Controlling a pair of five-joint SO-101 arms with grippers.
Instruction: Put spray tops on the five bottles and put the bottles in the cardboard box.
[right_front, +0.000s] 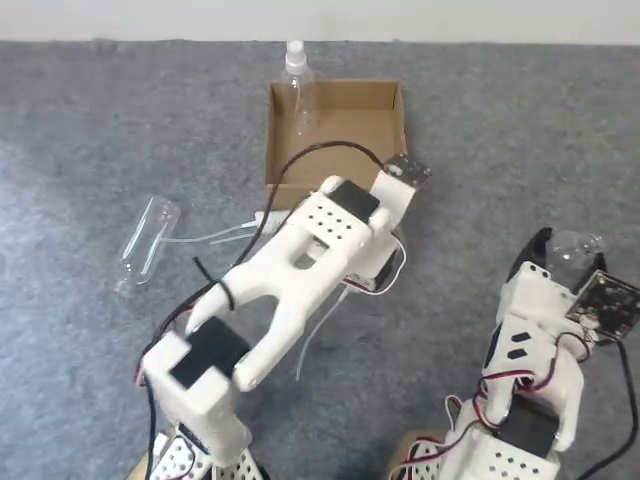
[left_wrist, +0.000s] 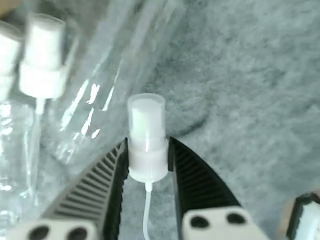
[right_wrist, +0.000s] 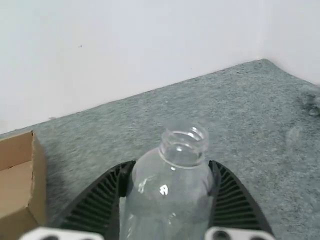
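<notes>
L gripper (left_wrist: 147, 150): clenched on spray top (left_wrist: 146, 131); jaws pinch collar from both sides, white cap pointing away from wrist, dip tube trailing back between jaws.
L arm (right_front: 300, 260): stretched from near-left base toward table centre; wrist end just near of cardboard box (right_front: 340, 125).
R gripper (right_wrist: 171, 172): clamped round open bottle (right_wrist: 172, 192) at shoulder, one jaw each side. Neck uncapped, pointing far toward white wall (right_wrist: 125, 45).
R gripper, high view (right_front: 555, 255): near-right of table, well apart from box and L arm; open bottle (right_front: 575, 245) between black jaws.
Cardboard box: far centre on grey carpet (right_front: 500, 130), top open. Corner also visible in R wrist view (right_wrist: 17, 180), left of R gripper.
Capped bottle (right_front: 297, 85): spray top fitted; at far-left corner of box, body inside walls, top rising past far rim.
Lying bottle (right_front: 148, 238): clear, on its side on carpet, left of L arm, near-left of box.
Thin dip tubes (right_front: 215, 238): on carpet between lying bottle and L arm.
2nd spray top (left_wrist: 42, 62): white, just beside clear bottle body (left_wrist: 120, 70) in L wrist view, beyond held top.
3rd spray top (left_wrist: 4, 50): next to 2nd, cut off at frame edge.
Contact betw. held top and carpet: cannot tell.
</notes>
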